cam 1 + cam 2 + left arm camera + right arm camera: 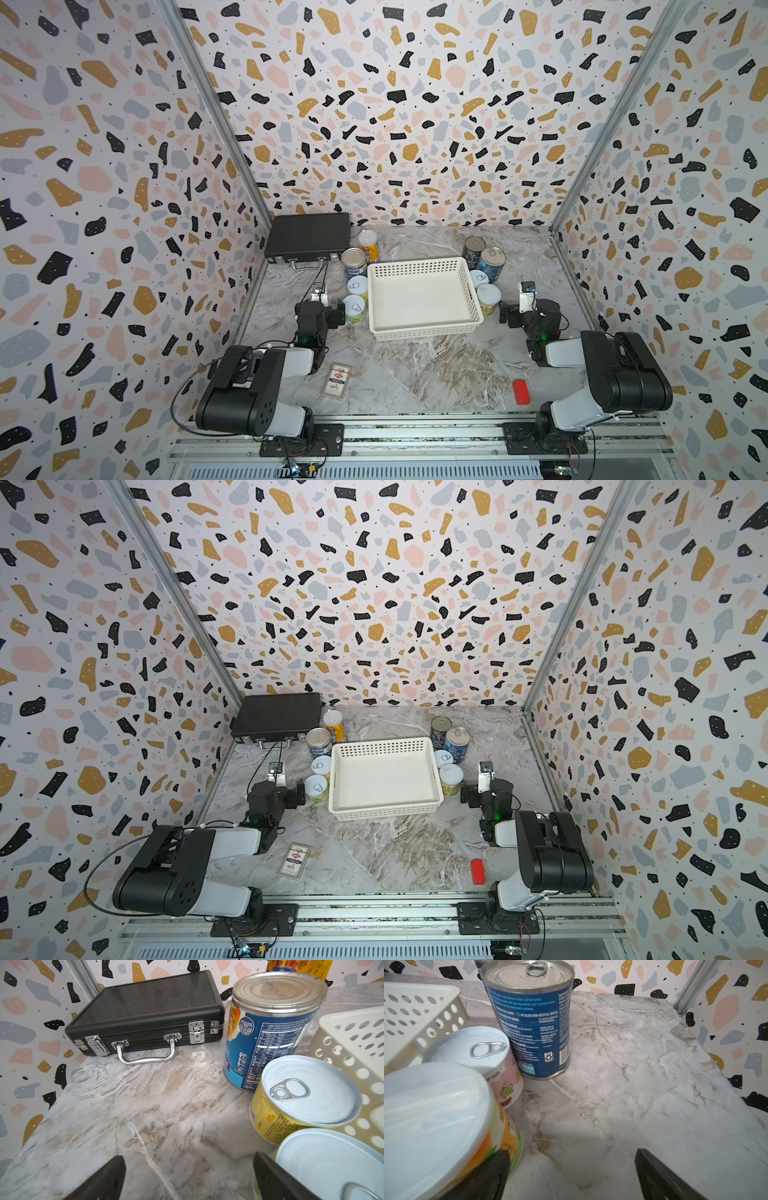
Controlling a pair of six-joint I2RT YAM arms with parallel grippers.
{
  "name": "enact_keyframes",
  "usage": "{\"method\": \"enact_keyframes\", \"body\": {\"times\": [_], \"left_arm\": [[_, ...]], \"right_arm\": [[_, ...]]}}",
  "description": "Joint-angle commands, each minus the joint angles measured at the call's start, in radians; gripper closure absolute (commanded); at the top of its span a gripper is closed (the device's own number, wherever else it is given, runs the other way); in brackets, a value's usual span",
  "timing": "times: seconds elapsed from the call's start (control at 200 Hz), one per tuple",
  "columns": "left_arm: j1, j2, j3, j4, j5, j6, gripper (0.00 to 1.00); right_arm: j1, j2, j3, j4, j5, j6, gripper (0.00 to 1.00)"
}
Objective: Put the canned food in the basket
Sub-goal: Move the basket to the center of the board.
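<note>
Showing the canned food as eight upright cans on the counter (pixel 415 374), four beside each flank of the white basket (pixel 419 303), which holds nothing. On the left arm's side, in both top views, stand the yellow can (pixel 368 245), the left blue tin (pixel 354 264), the yellow pale-topped can (pixel 357 286) and the green pale-topped can (pixel 354 308). On the other side stand the far blue tin (pixel 473 249), the near blue tin (pixel 491 259), the pink can (pixel 478 277) and the plastic-lidded can (pixel 488 296). Each row stands just beside the basket wall, neighbours nearly touching.

The left end effector (pixel 189 1157) has its jaws spread wide over bare counter, gripping nothing. One finger lies just beside the green pale-topped can (pixel 332 1167), contact not discernible. The right end effector (pixel 571 1152) is likewise spread and empty, one finger close against the plastic-lidded can (pixel 431 1109).

Handling, as judged: the cans are rigid and should not yield under the jaws. Round walls and glossy labels probably make them slippery, and full tins are likely heavy for their size. Hold belongs across the diameter at mid-height of the side wall, not on a ring pull or the thin plastic lid. The tall tins look likeliest to topple when nudged; the basket side of each row leaves little room for a finger.
</note>
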Motion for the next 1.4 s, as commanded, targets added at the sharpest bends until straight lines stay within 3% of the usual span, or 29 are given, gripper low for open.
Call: {"method": "enact_keyframes", "body": {"times": [0.0, 0.16, 0.275, 0.44, 0.541, 0.611, 0.701, 0.781, 0.896, 0.951, 0.986, 1.086, 1.211, 1.286, 1.396], "left_arm": [[0.004, -0.010, 0.026, 0.028, 0.015, 0.010, 0.00], [0.004, -0.011, 0.026, 0.028, 0.016, 0.010, 0.00], [0.004, -0.031, -0.013, 0.083, 0.032, 0.017, 0.00], [0.004, -0.210, -0.145, 0.180, -0.199, -0.072, 0.00], [0.004, -0.372, -0.118, -0.008, -0.163, -0.057, 0.00], [0.004, -0.482, -0.044, -0.246, -0.183, -0.092, 0.00], [0.004, -0.586, 0.053, -0.508, -0.197, -0.206, 0.00], [0.002, -0.663, 0.139, -0.677, -0.124, -0.297, 0.00], [0.002, -0.754, 0.272, -0.882, 0.055, -0.409, 0.00], [0.002, -0.793, 0.301, -0.893, 0.153, -0.457, 0.00], [0.002, -0.811, 0.300, -0.876, 0.196, -0.486, 0.00], [0.001, -0.823, 0.334, -0.933, 0.229, -0.554, 0.00], [0.003, -0.772, 0.443, -1.117, 0.235, -0.535, 0.00], [0.013, -0.749, 0.443, -1.169, 0.177, -0.598, 0.00], [0.036, -0.742, 0.361, -1.077, 0.220, -0.648, 0.00]], "right_arm": [[0.002, -0.019, 0.030, -0.004, 0.002, 0.000, 0.00], [0.002, -0.020, 0.027, 0.001, 0.010, 0.000, 0.00], [0.004, -0.087, -0.032, 0.051, 0.142, 0.050, 0.00], [0.004, -0.196, -0.056, 0.015, 0.212, 0.072, 0.00], [0.009, -0.336, -0.034, -0.135, 0.210, 0.077, 0.00], [0.010, -0.475, -0.019, -0.278, 0.245, 0.233, 0.00], [0.010, -0.629, 0.010, -0.404, 0.110, 0.284, 0.00], [0.010, -0.727, 0.104, -0.559, 0.004, 0.320, 0.00], [0.010, -0.789, 0.259, -0.810, 0.047, 0.539, 0.00], [0.010, -0.796, 0.359, -1.035, 0.101, 0.646, 0.00], [0.010, -0.788, 0.411, -1.109, 0.071, 0.642, 0.00], [0.010, -0.715, 0.499, -1.116, -0.214, 0.528, 0.00], [0.010, -0.590, 0.546, -1.070, -0.442, 0.547, 0.00], [0.010, -0.532, 0.555, -1.085, -0.456, 0.548, 0.04], [0.031, -0.463, 0.555, -1.085, -0.488, 0.530, 0.09]]}}
